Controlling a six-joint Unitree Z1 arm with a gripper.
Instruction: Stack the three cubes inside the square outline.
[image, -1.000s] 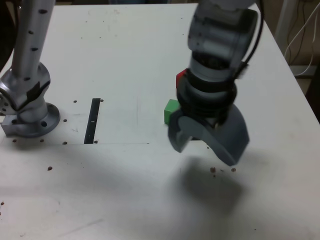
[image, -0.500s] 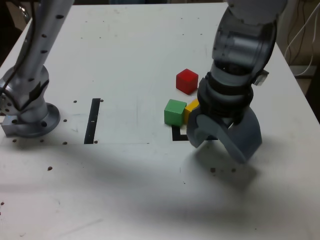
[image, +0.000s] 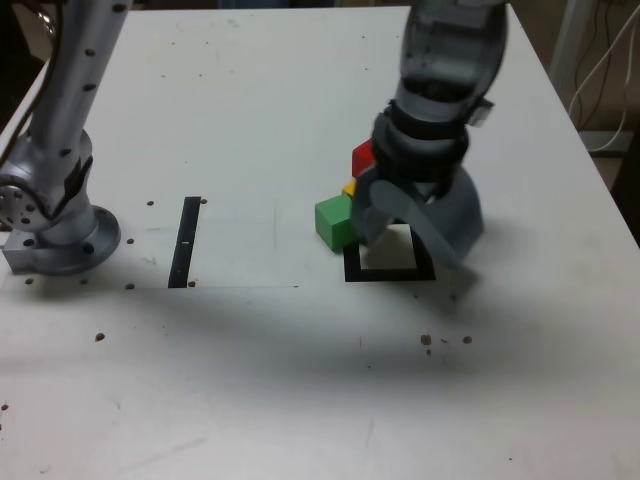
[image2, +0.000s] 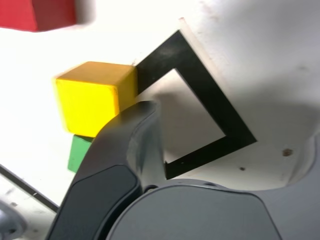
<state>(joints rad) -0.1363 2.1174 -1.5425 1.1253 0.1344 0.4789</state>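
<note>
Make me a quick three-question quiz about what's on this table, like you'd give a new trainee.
1. True or false: the yellow cube is stacked on the red cube.
2. Is the gripper open or shut?
3. Fill in: the square outline has a ____ border around a white centre.

Key: 1. False. 2. Open. 3. Black.

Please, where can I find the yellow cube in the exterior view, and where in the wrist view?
Exterior view: the yellow cube is a small visible part right of centre, between the red cube and the green cube.
Wrist view: it is large, beside the gripper's curved finger.
Shared landmark: the black square outline.
</note>
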